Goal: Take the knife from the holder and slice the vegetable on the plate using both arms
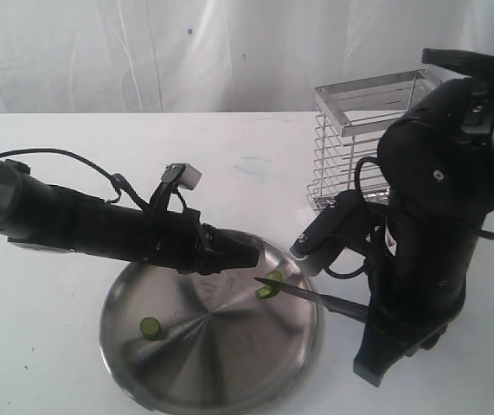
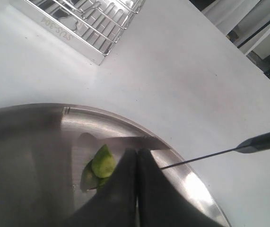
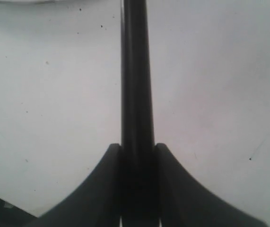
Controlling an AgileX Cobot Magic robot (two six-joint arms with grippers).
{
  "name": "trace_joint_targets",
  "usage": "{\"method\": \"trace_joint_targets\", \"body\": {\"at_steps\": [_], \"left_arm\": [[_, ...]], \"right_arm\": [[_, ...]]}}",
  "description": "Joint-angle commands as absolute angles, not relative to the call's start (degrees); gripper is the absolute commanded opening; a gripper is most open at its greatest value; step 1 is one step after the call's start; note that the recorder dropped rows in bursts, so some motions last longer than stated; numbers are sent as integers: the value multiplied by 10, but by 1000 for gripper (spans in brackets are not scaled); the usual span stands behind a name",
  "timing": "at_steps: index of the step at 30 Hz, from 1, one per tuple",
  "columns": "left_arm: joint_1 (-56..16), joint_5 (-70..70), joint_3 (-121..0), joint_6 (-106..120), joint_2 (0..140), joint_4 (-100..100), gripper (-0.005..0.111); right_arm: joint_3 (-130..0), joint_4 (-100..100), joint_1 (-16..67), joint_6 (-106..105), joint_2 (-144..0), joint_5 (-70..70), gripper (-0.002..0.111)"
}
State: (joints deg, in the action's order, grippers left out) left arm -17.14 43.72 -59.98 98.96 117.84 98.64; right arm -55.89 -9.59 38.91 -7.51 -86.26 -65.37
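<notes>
In the exterior view, the plate (image 1: 212, 367) lay in the lower middle of the frame and the holder (image 1: 350, 147) stood in the upper right. The knife (image 1: 316, 296) was out of the holder. Its tip reached over the right part of the plate, just beside the vegetable (image 1: 270, 286). One slice (image 1: 150, 327) lay at the lower left of the plate.

In the left wrist view, the left gripper (image 2: 137, 189) had its fingers (image 2: 120, 194) pressed together with nothing between them. The vegetable (image 2: 101, 163) lay just beside one finger and was not clamped. We judged that it could slide on the smooth steel, and that the thin blade could strike the fingers.

In the right wrist view, the right gripper (image 3: 138, 151) was clamped on the black handle of the knife (image 3: 137, 71). With such a narrow grip, we feared the knife could twist under cutting pressure.
</notes>
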Motion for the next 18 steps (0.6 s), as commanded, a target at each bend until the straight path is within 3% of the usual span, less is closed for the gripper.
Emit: {"method": "trace_joint_targets", "body": {"at_steps": [1,18], "left_arm": [[-173,445,-601,991,1177,999,0],[-173,445,-601,991,1177,999,0]], "right_arm": [[-558,-101,386,-73,-878,-639,0],[-543,-118,386,-48,-896,-620,0]]}}
